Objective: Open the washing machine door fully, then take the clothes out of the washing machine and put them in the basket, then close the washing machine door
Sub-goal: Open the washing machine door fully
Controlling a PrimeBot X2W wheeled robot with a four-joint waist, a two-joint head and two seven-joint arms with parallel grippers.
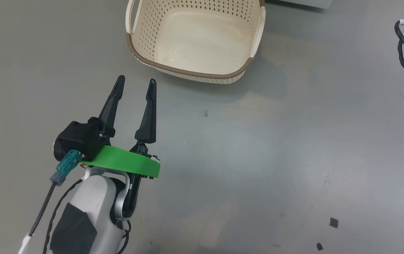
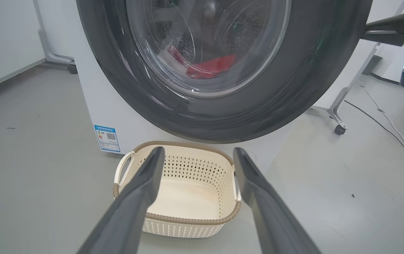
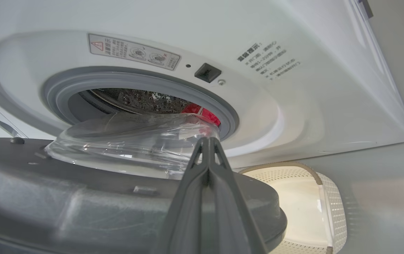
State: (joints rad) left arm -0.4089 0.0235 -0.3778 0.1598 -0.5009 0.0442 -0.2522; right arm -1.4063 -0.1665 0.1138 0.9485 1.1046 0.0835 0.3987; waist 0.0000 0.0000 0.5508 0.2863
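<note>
The door (image 3: 46, 183) is only part-open, with the right gripper (image 3: 207, 141), pressed together, set at its inner face beside the glass bowl (image 3: 124, 141); a steady push along the door's arc is called for until it is fully swung. The clothes (image 2: 212, 67) are seen in the drum (image 3: 134, 100), the basket (image 1: 187, 72) on the floor (image 1: 293, 141) below, the left gripper (image 1: 136, 82) spread nearby.

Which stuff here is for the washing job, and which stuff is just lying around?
For the job: door, partly open; washer; red clothes in the drum; empty basket on the floor.

Just lying about: black cables; small dark scraps on the floor; wheeled stand beside the washer.
</note>
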